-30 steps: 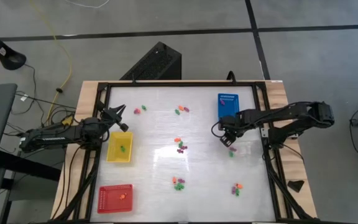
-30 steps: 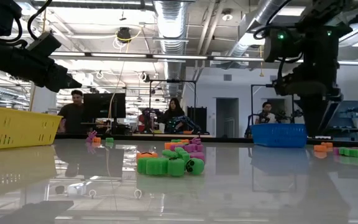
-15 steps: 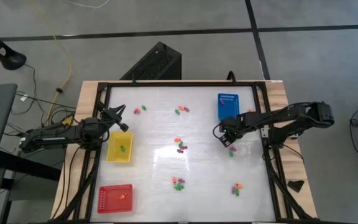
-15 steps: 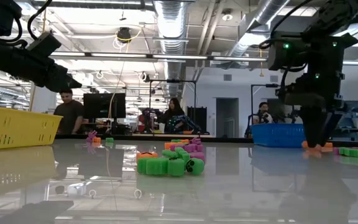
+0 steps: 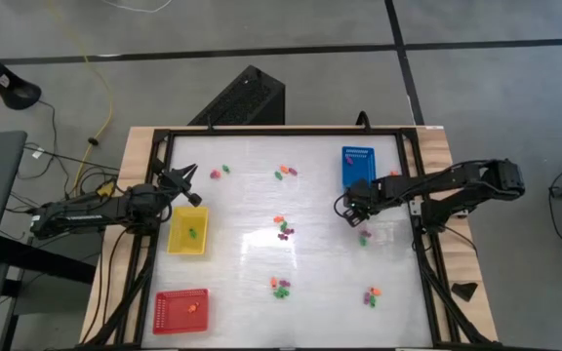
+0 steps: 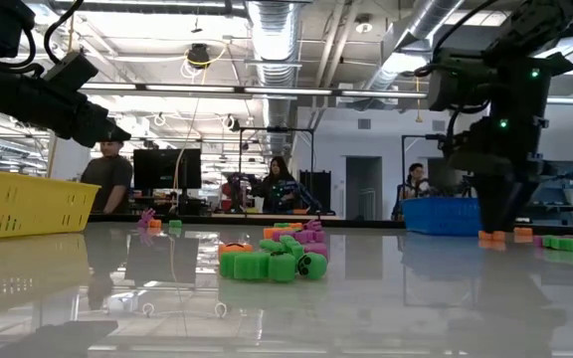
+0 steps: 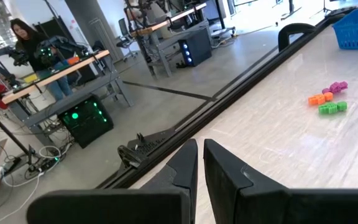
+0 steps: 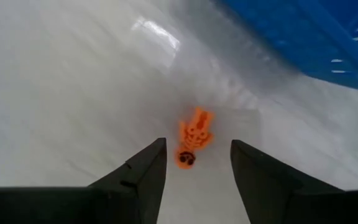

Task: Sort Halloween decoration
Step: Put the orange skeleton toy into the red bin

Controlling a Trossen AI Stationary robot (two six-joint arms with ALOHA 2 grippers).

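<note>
The Halloween decoration lies in small clusters of orange, green and purple pieces on the white table [image 5: 242, 253]. My right gripper [image 5: 351, 216] points down near the blue tray [image 5: 357, 163]. It is open, with a finger on either side of one orange piece [image 8: 193, 138] that lies flat on the table and touches neither finger. In the low view the fingertips [image 6: 495, 227] stand just above that piece [image 6: 490, 237]. My left gripper [image 5: 191, 185] is shut and hangs level above the table's left side, just beyond the yellow tray [image 5: 188, 231].
A red tray [image 5: 180, 310] sits at the near left. Piece clusters lie at mid-table [image 5: 282, 226], near centre [image 5: 279, 287], near right [image 5: 371, 294] and at the far side [image 5: 286, 173]. A green piece [image 5: 363, 238] lies just beside my right gripper. People stand in the room beyond.
My right gripper has sunk a little toward the table and rolled at the wrist, ending with its fingers straddling the orange piece. My left arm has kept still.
</note>
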